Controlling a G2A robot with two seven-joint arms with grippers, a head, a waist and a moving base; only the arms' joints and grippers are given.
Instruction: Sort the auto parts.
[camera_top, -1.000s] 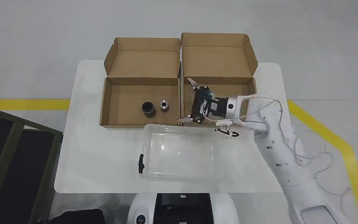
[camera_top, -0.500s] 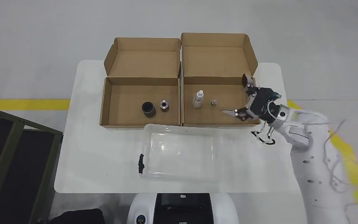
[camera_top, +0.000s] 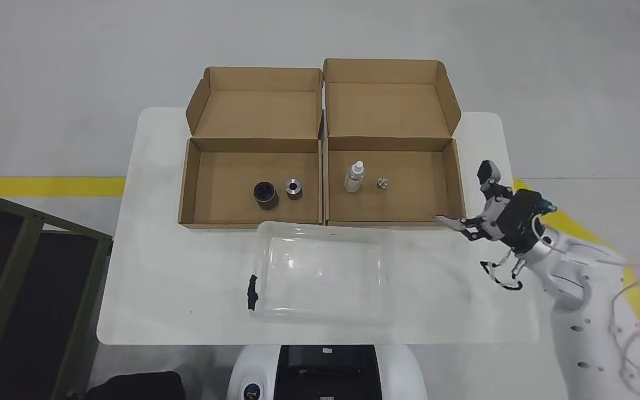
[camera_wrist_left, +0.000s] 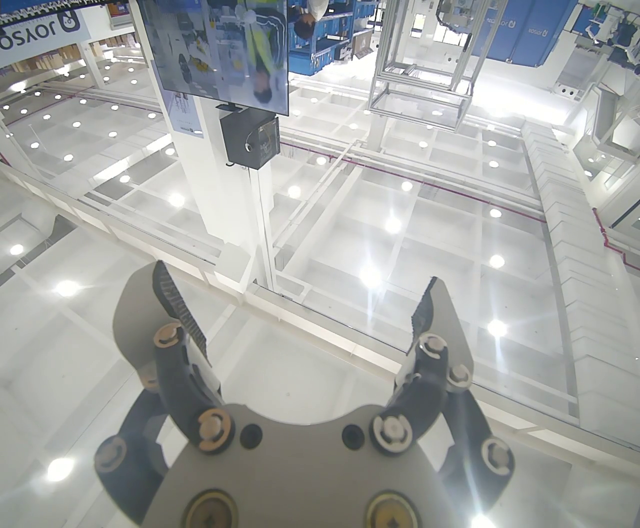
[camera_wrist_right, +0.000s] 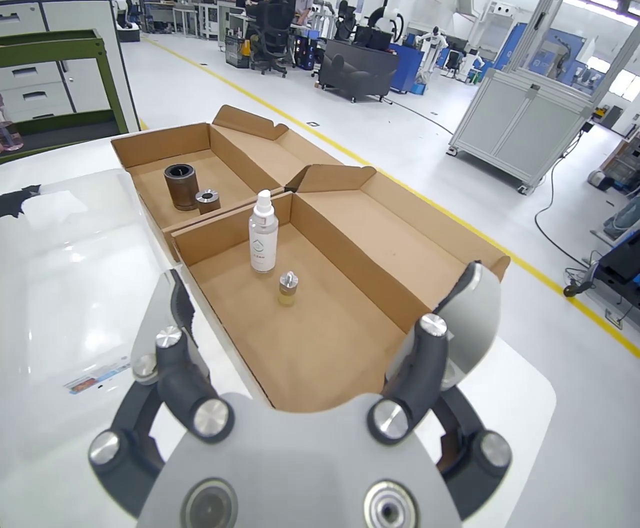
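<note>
Keep all travel over the white tabletop (camera_top: 160, 290), never past its edge. Treat the clear bin (camera_top: 320, 275) at the front as the source. Looks empty, so prob. nothing left to pick, but check thru the plastic anyway.

Behind it, count two open cardboard boxes side by side: left box (camera_top: 215, 195) w/ metal bits, right box (camera_top: 415, 195) w/ bottles.

Find the right pincer (camera_top: 461, 192) just beside the right box's outer wall, over the tabletop, spread wide & holding nothing. Find the left pincer (camera_wrist_left: 296, 274) aimed up at the ceiling (camera_wrist_left: 400, 200), likewise spread, empty.

Judged step: park the right arm clear.
- Lift before any swing, so as not to clip the box wall or flaps.
- Keep the wrist level and go slow.

Leave the sorted parts alone:
- spray bottle (camera_wrist_right: 263, 240), upright in right box
- dark sleeve (camera_wrist_right: 179, 186), upright in left box
- metal ring (camera_wrist_right: 207, 200), near the sleeve
- small capped vial (camera_wrist_right: 287, 289), near the bottle, not touching
</note>
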